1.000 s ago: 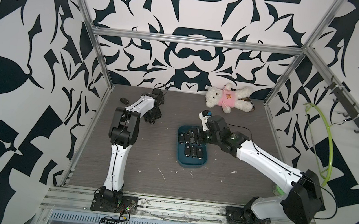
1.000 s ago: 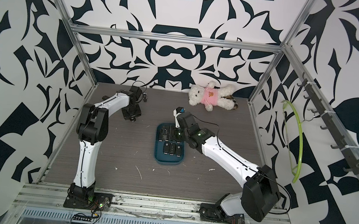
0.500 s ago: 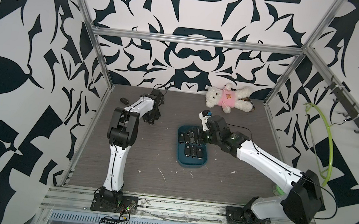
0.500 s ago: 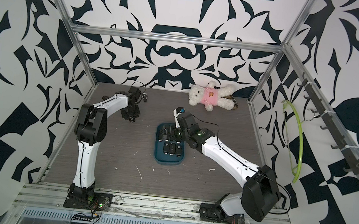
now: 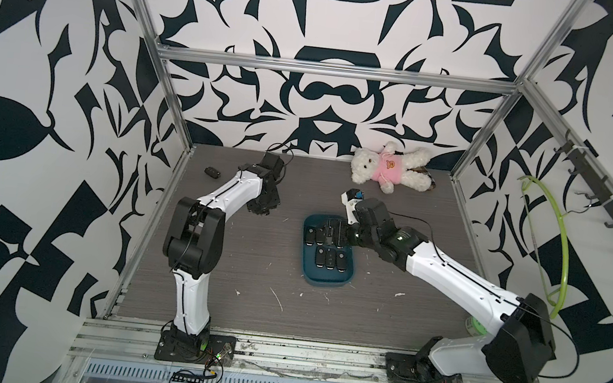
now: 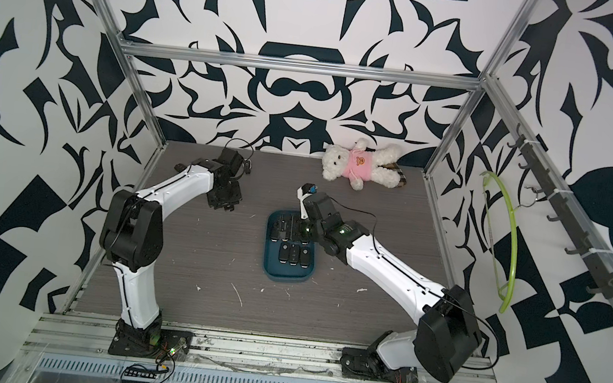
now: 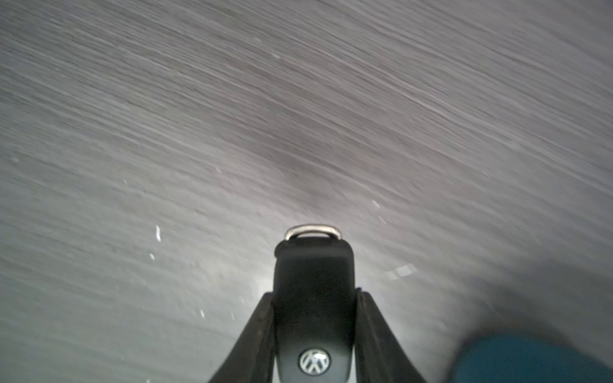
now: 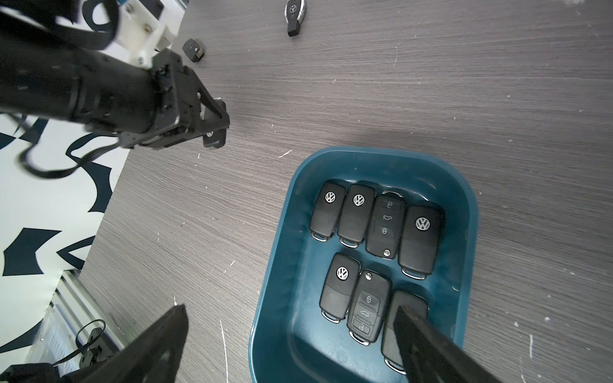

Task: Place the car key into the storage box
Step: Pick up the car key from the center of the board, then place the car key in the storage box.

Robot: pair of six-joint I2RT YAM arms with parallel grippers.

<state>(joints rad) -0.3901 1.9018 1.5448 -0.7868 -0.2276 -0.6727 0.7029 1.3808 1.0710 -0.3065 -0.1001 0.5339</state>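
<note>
Jaws of left gripper (image 7: 314, 300) pinch key (image 7: 313, 275) by its two long sides, metal ring end protruding forward. Jaws of right gripper (image 8: 292, 331) stand spread wide and hold nothing; one finger hangs over a key inside box (image 8: 471, 205)

Position of parts:
- Held key: above table (image 5: 248, 272), left of box and apart from it
- Box: mid-table, holding seven keys (image 8: 356, 212) in two rows, four far and three near
- Free floor shows at near end of box
- Two loose keys (image 8: 295, 16) lie on table at far left

Status, as judged:
- Pick-up of key: complete
- Transfer to box: not yet complete
- Remaining: carry key right until over box, lower it onto free floor, open jaws
- Right gripper stands over box and may obstruct entry
- Loose keys may call for further cycles
</note>
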